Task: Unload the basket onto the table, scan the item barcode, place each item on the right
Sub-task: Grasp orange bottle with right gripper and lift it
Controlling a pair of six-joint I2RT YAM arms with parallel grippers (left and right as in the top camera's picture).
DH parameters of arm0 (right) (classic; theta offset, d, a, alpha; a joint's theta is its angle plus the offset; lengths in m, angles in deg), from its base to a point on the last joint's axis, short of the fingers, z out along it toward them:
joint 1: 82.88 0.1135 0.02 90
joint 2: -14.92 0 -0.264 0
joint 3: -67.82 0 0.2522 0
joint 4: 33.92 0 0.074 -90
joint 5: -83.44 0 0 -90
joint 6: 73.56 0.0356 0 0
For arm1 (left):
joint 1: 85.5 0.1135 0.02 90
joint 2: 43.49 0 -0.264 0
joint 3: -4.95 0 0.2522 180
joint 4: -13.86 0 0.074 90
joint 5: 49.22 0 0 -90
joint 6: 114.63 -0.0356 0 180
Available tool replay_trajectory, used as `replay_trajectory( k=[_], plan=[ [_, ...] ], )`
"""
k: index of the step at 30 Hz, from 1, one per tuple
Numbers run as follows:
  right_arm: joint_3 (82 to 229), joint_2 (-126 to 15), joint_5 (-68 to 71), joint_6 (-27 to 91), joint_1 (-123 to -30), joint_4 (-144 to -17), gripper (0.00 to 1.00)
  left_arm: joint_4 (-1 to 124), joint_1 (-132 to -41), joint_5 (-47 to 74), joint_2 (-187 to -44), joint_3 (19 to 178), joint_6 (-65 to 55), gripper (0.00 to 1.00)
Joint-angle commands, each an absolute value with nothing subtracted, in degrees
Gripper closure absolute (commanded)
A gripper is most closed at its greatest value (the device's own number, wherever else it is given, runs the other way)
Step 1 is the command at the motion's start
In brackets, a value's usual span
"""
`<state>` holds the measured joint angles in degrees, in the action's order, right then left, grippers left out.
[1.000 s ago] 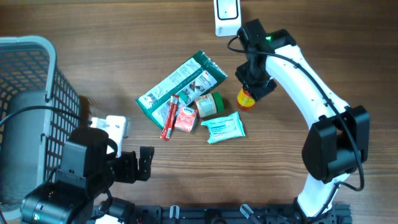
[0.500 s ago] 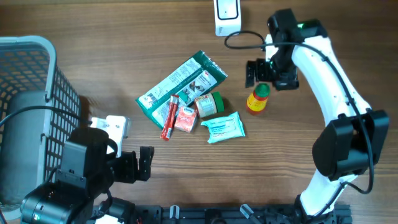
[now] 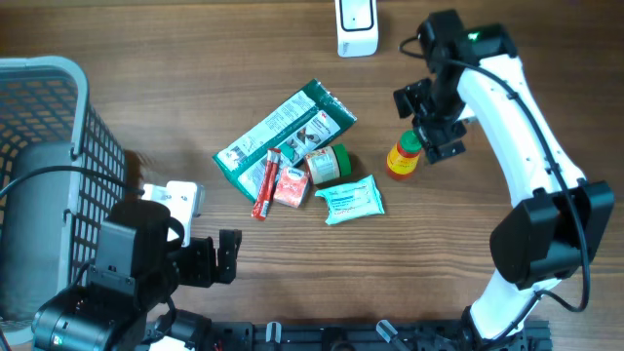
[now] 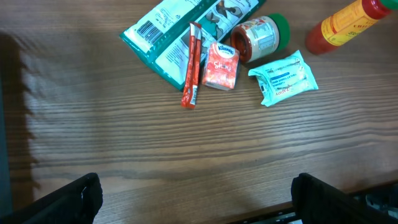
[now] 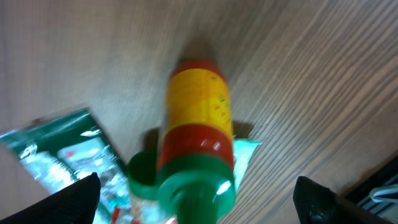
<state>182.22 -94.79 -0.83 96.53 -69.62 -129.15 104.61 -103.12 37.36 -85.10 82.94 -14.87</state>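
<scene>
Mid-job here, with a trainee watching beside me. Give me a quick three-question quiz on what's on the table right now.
1. True or false: the right gripper is shut on the sauce bottle.
2. Which lies nearest the sauce bottle? A wipes pack; B red stick; C basket.
3. What colour is the bottle's cap?
Key: 1 false, the jaws stand open; 2 A; 3 green.

Bottle [image 3: 402, 161] stands on counter [image 3: 195, 58], rt of jar [image 3: 336, 161] & wipes pack [image 3: 351, 198]; scanner [image 3: 356, 24] behind them; basket [image 3: 58, 66] at my far left.
</scene>
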Motion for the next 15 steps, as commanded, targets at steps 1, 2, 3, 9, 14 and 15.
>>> replay_trajectory(
  k=[1,2,3,9,14,15],
  plan=[
    [176.84,-95.40,0.55,99.31,-69.36,-125.19,0.04,104.50,-103.30,37.67,-84.79,83.33,-15.13,0.00],
    [175.49,-95.40,0.73,99.28,-69.16,-123.90,0.10,104.50,-103.30,37.67,-84.79,83.33,-15.16,0.00],
    [174.79,-95.40,0.99,98.98,-69.16,-123.16,0.19,104.50,-103.30,37.64,-84.79,83.33,-15.13,0.00],
    [174.70,-95.40,0.77,97.10,-68.31,-122.40,0.59,104.50,-103.30,37.64,-84.79,83.33,-15.13,0.00],
    [176.21,-95.32,0.75,79.88,-68.44,-121.89,0.69,104.50,-103.30,37.67,-84.79,83.33,-15.13,0.00],
    [177.59,-95.21,0.75,73.69,-68.48,-121.89,0.69,104.50,-103.30,37.67,-84.79,83.33,-15.16,0.00]
  ],
)
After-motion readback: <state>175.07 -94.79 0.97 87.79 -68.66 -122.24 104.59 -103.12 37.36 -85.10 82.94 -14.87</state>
